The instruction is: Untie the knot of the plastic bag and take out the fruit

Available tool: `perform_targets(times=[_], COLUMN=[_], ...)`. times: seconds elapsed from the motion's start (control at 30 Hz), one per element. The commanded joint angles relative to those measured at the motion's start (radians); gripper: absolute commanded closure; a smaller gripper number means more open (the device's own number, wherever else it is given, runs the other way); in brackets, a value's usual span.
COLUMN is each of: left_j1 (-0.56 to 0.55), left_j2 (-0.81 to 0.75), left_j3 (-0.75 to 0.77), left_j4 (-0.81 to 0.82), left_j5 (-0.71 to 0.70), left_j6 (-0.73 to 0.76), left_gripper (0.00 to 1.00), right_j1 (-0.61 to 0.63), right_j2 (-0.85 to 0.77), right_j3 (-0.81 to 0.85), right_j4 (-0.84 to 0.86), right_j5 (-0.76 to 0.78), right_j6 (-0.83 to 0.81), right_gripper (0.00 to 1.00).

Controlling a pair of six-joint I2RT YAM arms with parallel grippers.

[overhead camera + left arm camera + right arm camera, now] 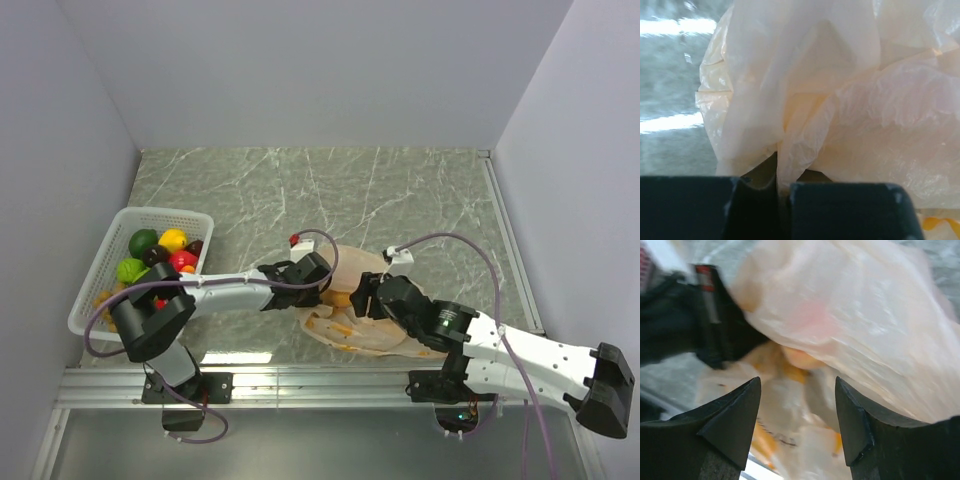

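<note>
Left gripper [782, 192] clenched on plastic bag [840, 100] fold; right gripper [797, 415] spread apart, bag just ahead, unheld.

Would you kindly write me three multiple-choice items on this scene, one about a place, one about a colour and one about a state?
1. Where does the white basket sit in the top view?
A. left side of the table
B. right side of the table
C. on top of the bag

2. What colour is the plastic bag?
A. dark blue
B. pale peach
C. black

3. How does the left claw stand?
A. wide open, away from the bag
B. shut on a fold of the bag
C. holding a lemon

Answers:
1. A, since it lies beside the left arm with fruit in it.
2. B, as all three views show thin peach film.
3. B, because the left wrist view shows its fingers pinching plastic, while the right claw gapes open.
</note>
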Motion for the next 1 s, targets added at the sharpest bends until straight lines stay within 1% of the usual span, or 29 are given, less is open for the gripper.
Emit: perform_targets(times=[0.0,0.07,0.13,0.17,0.2,0.23,0.33,0.43,0.5,0.53,0.57,0.6,0.63,0.67,0.77,0.83,0.87,0.93,0.97], left_j1=[0.006,0.006,0.006,0.006,0.006,0.006,0.006,0.006,0.006,0.006,0.004,0.004,0.003,0.001,-0.01,-0.039,-0.055,-0.117,-0.135], left_j2=[-0.106,-0.145,-0.198,-0.22,-0.226,-0.231,-0.226,-0.231,-0.29,-0.32,-0.352,-0.425,-0.465,-0.542,-0.674,-0.711,-0.713,-0.682,-0.624], left_j3=[0.013,-0.008,-0.043,-0.053,-0.066,-0.074,-0.086,-0.071,-0.083,-0.089,-0.097,-0.105,-0.105,-0.105,-0.079,-0.038,-0.019,0.042,0.062], left_j4=[-0.041,-0.02,0.003,0.014,0.025,0.032,0.035,0.002,0.0,0.009,0.005,-0.003,-0.011,-0.038,-0.086,-0.09,-0.078,-0.067,-0.058], left_j5=[-0.104,-0.12,-0.114,-0.101,-0.096,-0.093,-0.102,-0.128,-0.131,-0.131,-0.137,-0.165,-0.179,-0.196,-0.249,-0.237,-0.226,-0.205,-0.17], left_j6=[0.107,0.15,0.216,0.236,0.259,0.267,0.278,0.256,0.244,0.247,0.242,0.232,0.227,0.221,0.213,0.226,0.229,0.224,0.215], left_gripper=[0.91,0.89,0.86,0.85,0.85,0.85,0.84,0.75,0.49,0.38,0.23,0.17,0.12,0.06,0.06,0.12,0.18,0.23,0.25], right_j1=[-0.056,-0.091,-0.148,-0.166,-0.182,-0.209,-0.237,-0.254,-0.252,-0.252,-0.252,-0.251,-0.251,-0.251,-0.251,-0.249,-0.249,-0.249,-0.249], right_j2=[0.033,0.057,0.087,0.093,0.114,0.128,0.202,0.278,0.327,0.341,0.353,0.366,0.369,0.369,0.358,0.352,0.349,0.346,0.344], right_j3=[-0.018,-0.009,0.0,0.012,0.018,0.023,0.043,0.058,0.064,0.069,0.077,0.08,0.083,0.084,0.089,0.093,0.098,0.1,0.097], right_j4=[-0.014,0.023,0.057,0.072,0.084,0.112,0.166,0.21,0.232,0.239,0.242,0.244,0.249,0.249,0.252,0.247,0.246,0.244,0.247], right_j5=[0.081,0.077,0.08,0.074,0.071,0.075,0.062,0.035,0.015,0.006,-0.008,-0.012,-0.015,-0.021,-0.025,-0.028,-0.028,-0.029,-0.031], right_j6=[-0.018,-0.042,-0.049,-0.064,-0.072,-0.078,-0.116,-0.134,-0.134,-0.131,-0.128,-0.128,-0.127,-0.125,-0.133,-0.138,-0.139,-0.139,-0.136], right_gripper=[0.34,0.38,0.45,0.51,0.53,0.55,0.57,0.59,0.6,0.6,0.6,0.61,0.61,0.61,0.61,0.61,0.61,0.61,0.61])
